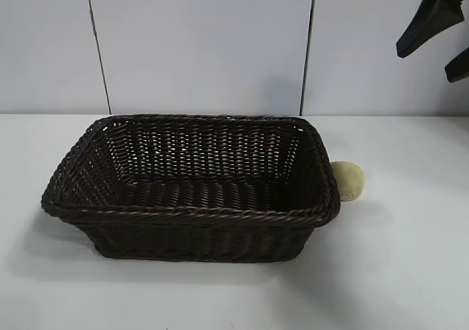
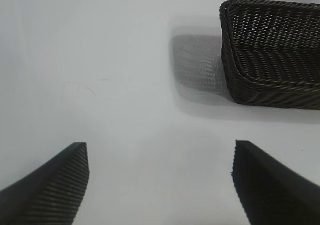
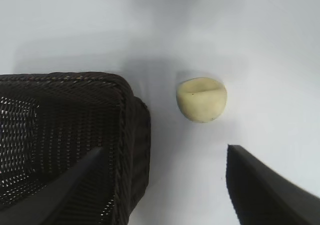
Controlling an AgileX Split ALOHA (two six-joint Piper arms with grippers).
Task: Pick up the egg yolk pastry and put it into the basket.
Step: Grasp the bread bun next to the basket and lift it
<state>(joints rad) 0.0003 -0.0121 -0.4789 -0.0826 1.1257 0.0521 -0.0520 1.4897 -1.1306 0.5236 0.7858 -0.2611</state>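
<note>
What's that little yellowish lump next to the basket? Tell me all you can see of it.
The pastry is a small, pale yellow-beige, rounded lump with a matte, smooth surface and a shallow crease across its top. It looks whole. It sits on the white table just outside the basket, at the short end nearer the right arm, partly hidden behind the rim from the outside camera. It does not touch the basket. Nothing grips it.
</note>
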